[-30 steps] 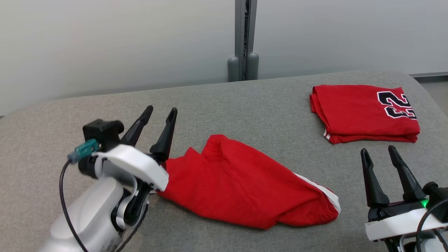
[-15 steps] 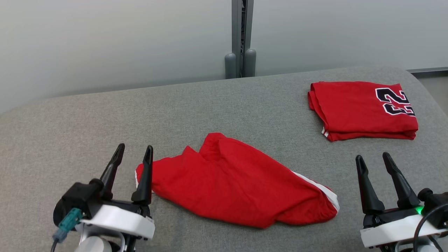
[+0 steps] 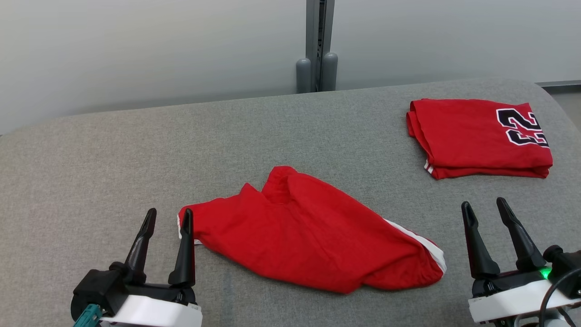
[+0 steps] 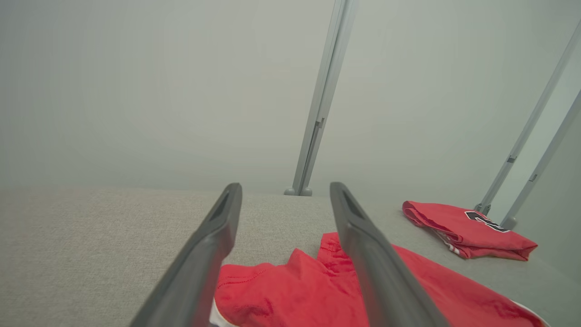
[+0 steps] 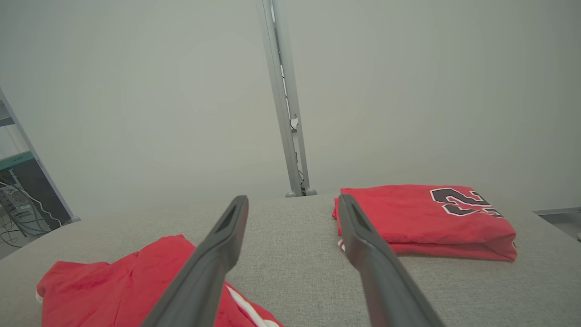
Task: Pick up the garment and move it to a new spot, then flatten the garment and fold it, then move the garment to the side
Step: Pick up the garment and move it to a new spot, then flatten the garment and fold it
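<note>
While the left gripper (image 3: pixel 169 212) at lower left and the right gripper (image 3: pixel 483 203) at lower right gape empty, the garment (image 3: pixel 308 240) lies crumpled at centre.

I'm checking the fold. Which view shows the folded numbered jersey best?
The head view: the folded jersey lies whole from above, edges and number clear. The right wrist view sees it low, near corner behind a finger. The left wrist view has it small, far right.

Matt red cloth garment (image 3: pixel 313 240) on rough grey woven table (image 3: pixel 91 172).
</note>
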Available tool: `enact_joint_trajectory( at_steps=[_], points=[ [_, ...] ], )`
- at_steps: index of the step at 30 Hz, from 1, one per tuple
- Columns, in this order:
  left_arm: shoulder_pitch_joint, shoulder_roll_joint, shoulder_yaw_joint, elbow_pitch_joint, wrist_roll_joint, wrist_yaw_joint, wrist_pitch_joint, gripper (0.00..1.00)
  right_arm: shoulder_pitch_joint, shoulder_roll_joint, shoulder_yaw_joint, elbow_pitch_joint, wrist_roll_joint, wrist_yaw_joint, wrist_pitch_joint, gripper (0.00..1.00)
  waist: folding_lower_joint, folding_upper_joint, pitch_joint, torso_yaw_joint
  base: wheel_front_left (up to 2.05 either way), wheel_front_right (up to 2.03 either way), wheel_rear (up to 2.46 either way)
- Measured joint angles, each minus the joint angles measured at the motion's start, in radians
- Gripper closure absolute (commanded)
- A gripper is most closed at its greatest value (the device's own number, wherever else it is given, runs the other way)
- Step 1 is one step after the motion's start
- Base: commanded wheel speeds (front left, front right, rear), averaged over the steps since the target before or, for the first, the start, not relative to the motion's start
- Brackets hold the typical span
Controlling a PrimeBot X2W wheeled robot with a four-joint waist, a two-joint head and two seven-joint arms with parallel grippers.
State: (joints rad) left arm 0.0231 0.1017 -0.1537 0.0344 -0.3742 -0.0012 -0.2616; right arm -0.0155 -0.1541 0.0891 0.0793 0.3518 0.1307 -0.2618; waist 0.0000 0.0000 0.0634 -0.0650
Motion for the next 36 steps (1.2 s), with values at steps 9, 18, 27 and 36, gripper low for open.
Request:
enact_joint_trajectory(
  at_steps=[9, 18, 27, 36],
  points=[
    [0.000, -0.034, 0.045, 0.046, 0.051, -0.061, 0.000, 0.00, 0.005, -0.005, -0.002, 0.004, 0.001, 0.000, 0.000, 0.00, 0.0000, 0.0000, -0.009, 0.001, 0.00, 0.00, 0.00],
    [-0.002, -0.048, 0.067, 0.067, 0.069, -0.082, 0.000, 0.00, 0.007, -0.006, -0.010, 0.005, 0.002, 0.000, 0.000, 0.00, 0.0000, 0.0000, -0.009, -0.007, 0.00, 0.00, 0.00],
    [-0.047, -0.026, 0.041, 0.150, 0.079, -0.105, 0.024, 0.00, 0.024, -0.007, -0.026, 0.001, 0.001, 0.000, 0.000, 0.00, 0.0000, 0.0000, -0.023, -0.030, 0.00, 0.00, 0.00],
    [-0.234, 0.023, -0.006, 0.253, -0.013, -0.121, 0.300, 0.00, 0.021, 0.013, -0.029, 0.006, 0.001, 0.000, 0.000, 0.00, 0.0000, 0.0000, -0.051, -0.075, 0.00, 0.00, 0.00]
  ],
)
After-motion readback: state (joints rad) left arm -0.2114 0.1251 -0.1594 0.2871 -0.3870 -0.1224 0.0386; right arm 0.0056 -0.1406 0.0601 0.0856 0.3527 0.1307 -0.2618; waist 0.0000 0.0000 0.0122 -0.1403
